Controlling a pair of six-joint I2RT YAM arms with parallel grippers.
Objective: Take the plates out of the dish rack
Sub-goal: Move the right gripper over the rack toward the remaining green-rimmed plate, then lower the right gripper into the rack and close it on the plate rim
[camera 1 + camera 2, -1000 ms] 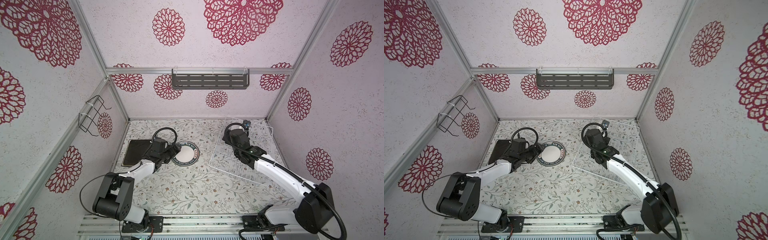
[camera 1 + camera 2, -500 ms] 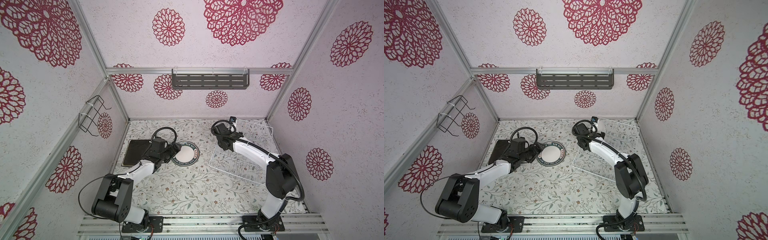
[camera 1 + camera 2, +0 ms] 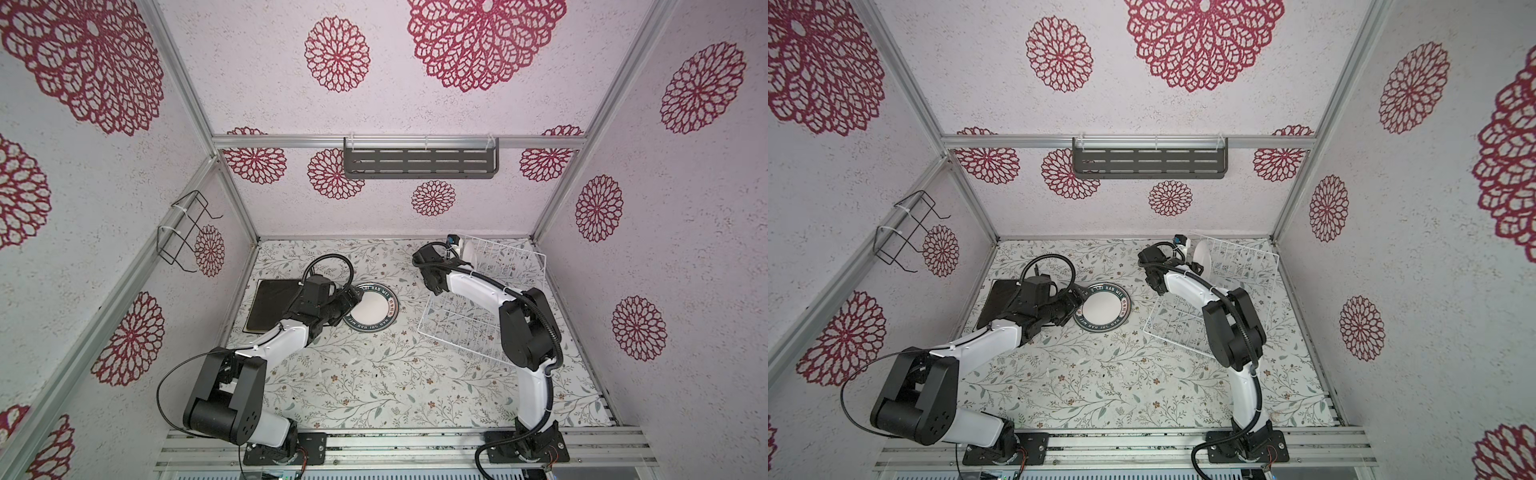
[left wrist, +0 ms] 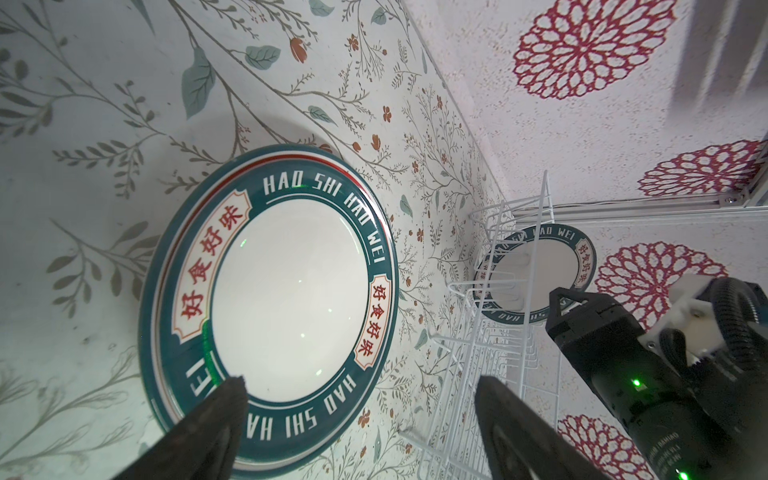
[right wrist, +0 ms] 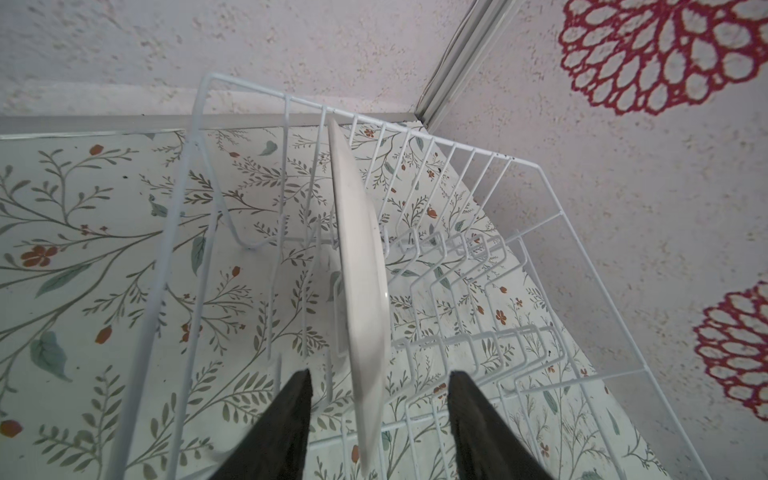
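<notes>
The white wire dish rack (image 3: pixel 484 309) (image 3: pixel 1183 328) stands at the right. One round white plate (image 5: pixel 361 282) (image 3: pixel 469 252) stands on edge between its tines at the far end. In the left wrist view this plate (image 4: pixel 536 274) shows a teal lettered rim. My right gripper (image 5: pixel 378 374) (image 3: pixel 460 254) is open and straddles the plate's edge, with a gap on each side. A second teal-rimmed round plate (image 4: pixel 286 307) (image 3: pixel 372 307) (image 3: pixel 1102 309) lies flat on the table. My left gripper (image 4: pixel 359 386) (image 3: pixel 352 300) hovers open at its near rim. A square black plate (image 3: pixel 270 305) (image 3: pixel 998 301) lies at the left.
A dark grey slotted shelf (image 3: pixel 419 164) hangs on the back wall and a small black wire holder (image 3: pixel 183 232) on the left wall. The rack's far end sits close to the back right corner. The right arm's elbow (image 3: pixel 523 332) is folded over the rack's near part.
The right arm has folded its elbow and brought its gripper over the standing plate, and its fingers have narrowed around it. The left arm and the flat plates have not moved.
</notes>
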